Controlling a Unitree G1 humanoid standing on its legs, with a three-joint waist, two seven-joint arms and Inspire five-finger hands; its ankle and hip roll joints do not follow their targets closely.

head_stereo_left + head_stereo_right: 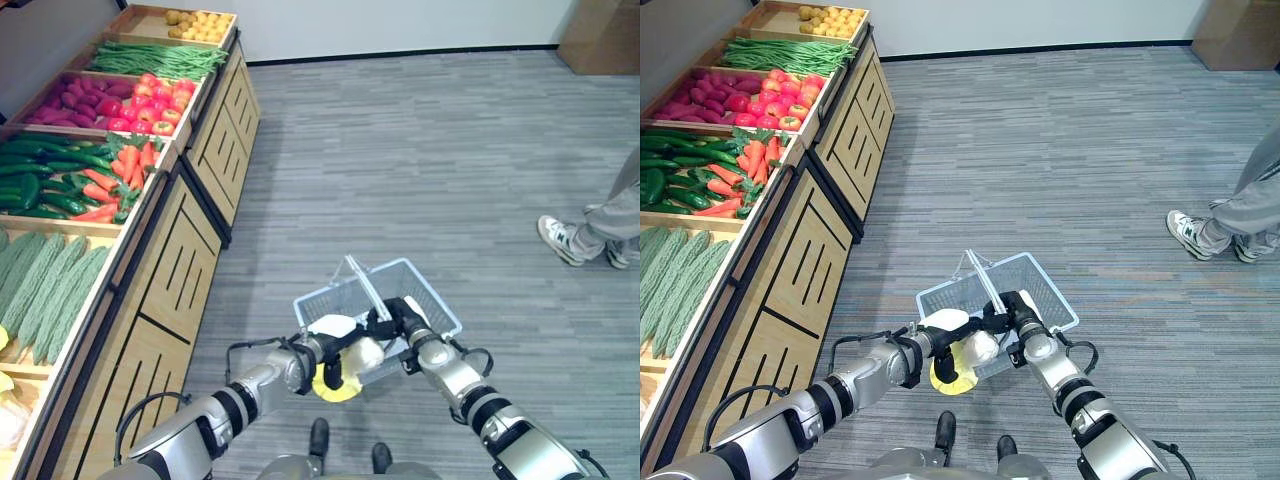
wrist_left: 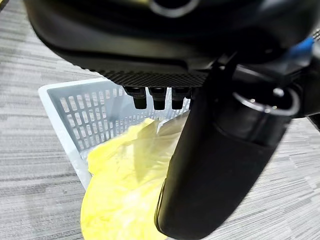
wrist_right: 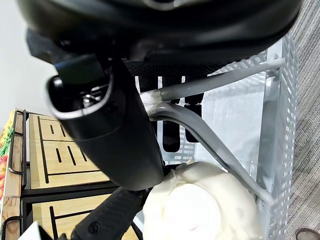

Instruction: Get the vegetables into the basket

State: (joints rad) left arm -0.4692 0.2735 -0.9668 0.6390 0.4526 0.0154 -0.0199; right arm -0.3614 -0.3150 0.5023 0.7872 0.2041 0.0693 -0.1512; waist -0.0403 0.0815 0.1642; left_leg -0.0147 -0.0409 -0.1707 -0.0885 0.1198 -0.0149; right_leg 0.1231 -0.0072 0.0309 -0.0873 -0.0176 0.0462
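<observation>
The left hand (image 1: 335, 345) has its fingers (image 2: 154, 97) curled round a pale yellow-leafed cabbage (image 2: 127, 192), held at the near rim of the plastic basket (image 1: 425, 290) — its stem end pointing into the basket. The right hand (image 1: 405, 318) clasps the basket's handles (image 3: 210, 137).

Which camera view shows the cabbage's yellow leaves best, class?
The left wrist view: the cabbage, gripped by the left hand, spreads its leaves before the basket. The eye views show it small; the right wrist view shows its pale end.
</observation>
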